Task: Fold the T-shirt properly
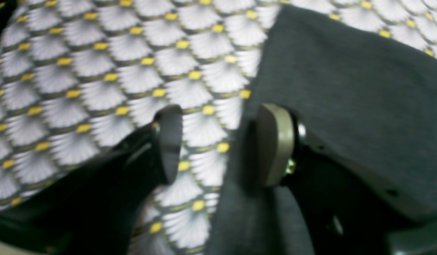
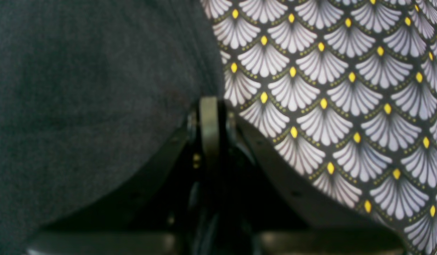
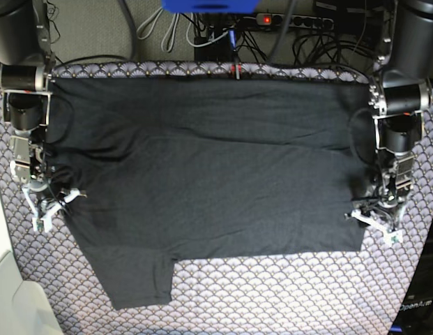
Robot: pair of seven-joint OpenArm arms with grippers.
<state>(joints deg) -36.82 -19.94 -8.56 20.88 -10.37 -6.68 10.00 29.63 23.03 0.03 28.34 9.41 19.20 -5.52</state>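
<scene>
The dark charcoal T-shirt (image 3: 202,174) lies spread flat across the table, with one sleeve (image 3: 139,279) sticking out toward the front left. In the left wrist view my left gripper (image 1: 222,145) stands open. The shirt's edge (image 1: 346,88) runs between its jaws, close to the pale pad (image 1: 275,145). In the base view this left gripper (image 3: 375,225) sits at the shirt's right edge. My right gripper (image 2: 209,106) has its pads pressed together right at the shirt's edge (image 2: 97,106), and fabric seems pinched there. In the base view the right gripper (image 3: 43,206) is at the shirt's left edge, where wrinkles run toward it.
A purple-grey scallop-patterned tablecloth (image 3: 272,293) covers the table under the shirt. Cables and a power strip (image 3: 293,21) lie behind the far edge, beside a blue object (image 3: 209,5). A white surface (image 3: 14,300) borders the front left corner.
</scene>
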